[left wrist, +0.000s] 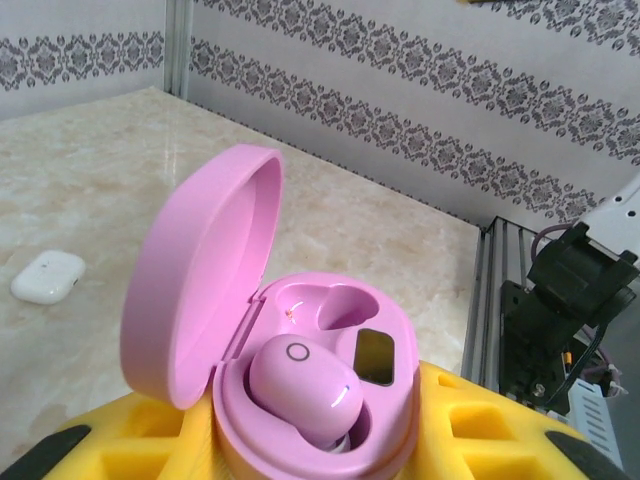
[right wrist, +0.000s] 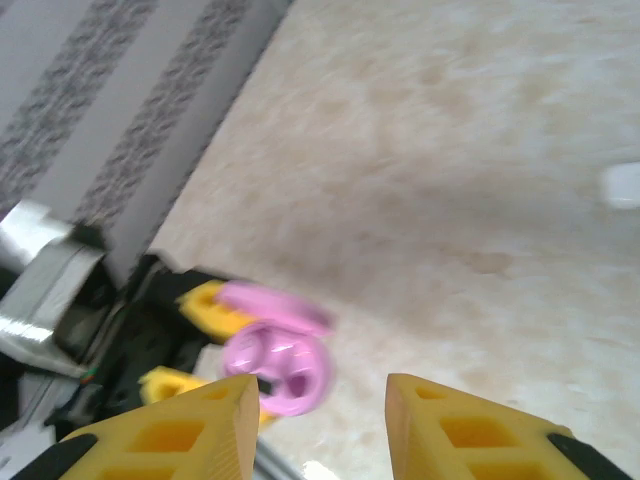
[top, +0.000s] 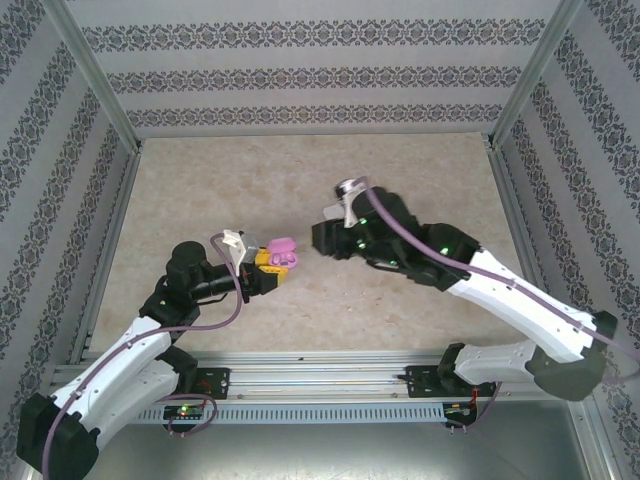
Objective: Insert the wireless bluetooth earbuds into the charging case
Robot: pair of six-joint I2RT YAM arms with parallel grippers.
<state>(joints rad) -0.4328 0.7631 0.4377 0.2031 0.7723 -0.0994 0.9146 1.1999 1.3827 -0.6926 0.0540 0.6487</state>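
Around the pink charging case [top: 281, 250] | left gripper [top: 267, 269] pinches it, lid raised | right gripper [right wrist: 320, 392] spread, just right | table [top: 300, 170] edges well apart.

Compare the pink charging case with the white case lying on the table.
The pink charging case has its lid up, with one pink earbud seated and the other socket empty; the white case is closed. The pink charging case is held in the left gripper; the white case lies on the table. Their colours differ, pink against white. Both are smooth, rounded shells.
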